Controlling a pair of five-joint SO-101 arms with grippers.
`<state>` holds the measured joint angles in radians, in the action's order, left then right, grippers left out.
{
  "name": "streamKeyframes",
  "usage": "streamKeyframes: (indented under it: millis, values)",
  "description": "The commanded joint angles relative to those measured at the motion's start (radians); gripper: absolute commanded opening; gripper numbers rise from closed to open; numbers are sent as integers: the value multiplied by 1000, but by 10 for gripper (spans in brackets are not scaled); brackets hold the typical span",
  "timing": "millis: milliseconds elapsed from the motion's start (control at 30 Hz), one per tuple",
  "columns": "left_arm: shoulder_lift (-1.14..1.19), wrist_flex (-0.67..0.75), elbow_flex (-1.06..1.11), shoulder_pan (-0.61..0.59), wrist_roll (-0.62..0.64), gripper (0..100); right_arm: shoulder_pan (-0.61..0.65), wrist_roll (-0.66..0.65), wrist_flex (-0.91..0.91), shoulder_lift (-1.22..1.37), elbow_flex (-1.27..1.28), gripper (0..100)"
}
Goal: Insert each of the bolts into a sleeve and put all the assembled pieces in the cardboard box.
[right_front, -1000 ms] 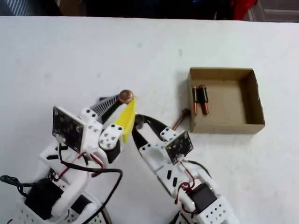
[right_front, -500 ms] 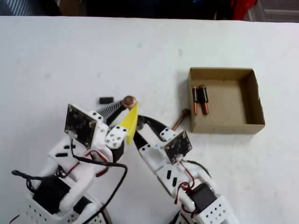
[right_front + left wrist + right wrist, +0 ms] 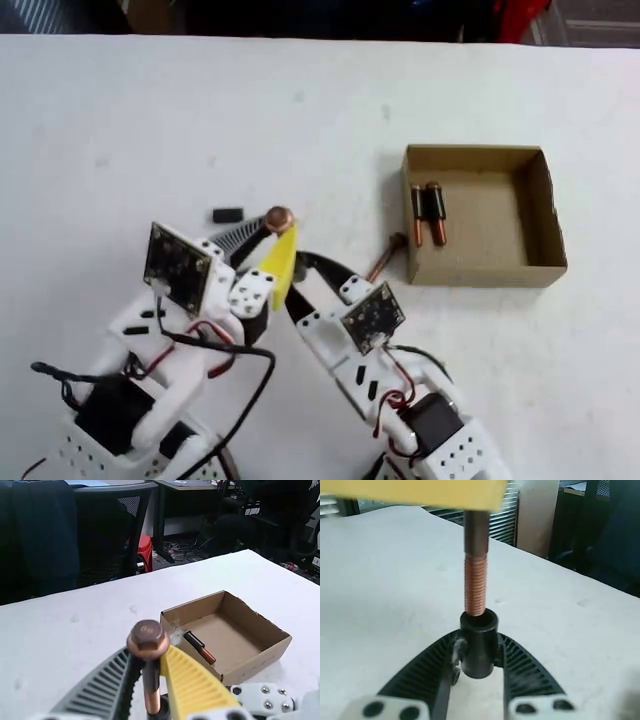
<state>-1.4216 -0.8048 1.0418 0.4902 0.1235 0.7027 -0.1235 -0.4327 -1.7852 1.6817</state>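
Observation:
My left gripper (image 3: pixel 273 228) is shut on a copper bolt (image 3: pixel 278 216), held upright with its hex head (image 3: pixel 147 636) on top. Right below it, my right gripper (image 3: pixel 296 268) is shut on a black sleeve (image 3: pixel 479 644), which stands with its opening up. The bolt's threaded tip (image 3: pixel 475 592) sits at the sleeve's mouth, just entering it. The cardboard box (image 3: pixel 470 151) stands to the right with two assembled pieces (image 3: pixel 428 213) lying inside along its left wall. One of those pieces (image 3: pixel 199 648) also shows in the left wrist view.
A loose copper bolt (image 3: pixel 385 255) lies on the table against the box's left front corner. A spare black sleeve (image 3: pixel 228 214) lies just left of the held bolt. Both arms crowd the near middle of the white table (image 3: pixel 150 110).
My left arm has shifted right toward the middle, uncovering the spare sleeve on the table. The held bolt has shifted slightly right over the right gripper's sleeve. The right arm has barely moved.

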Motion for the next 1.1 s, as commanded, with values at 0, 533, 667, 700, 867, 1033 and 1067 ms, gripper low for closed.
streamKeyframes:
  millis: [0, 533, 667, 700, 867, 1033, 1067]
  values:
    - [-4, 40, 18, 16, 9, 23, 2, -15, -1, -15, 9, 17]
    - [-4, 40, 28, 87, 9, 23, 5, -15, -1, -13, 9, 17]
    - [-4, 32, 29, 87, 9, 23, 4, -15, -1, -12, 9, 17]
    - [-4, 32, 29, 87, 9, 23, 2, -15, -1, -12, 9, 17]
    - [-4, 32, 38, 87, 5, 23, 1, -15, -1, -12, 9, 17]
    - [-4, 40, 135, 87, 3, 23, 1, -15, -1, -12, 9, 17]
    - [-4, 40, 149, 87, 3, 23, 1, -15, -1, -12, 9, 17]
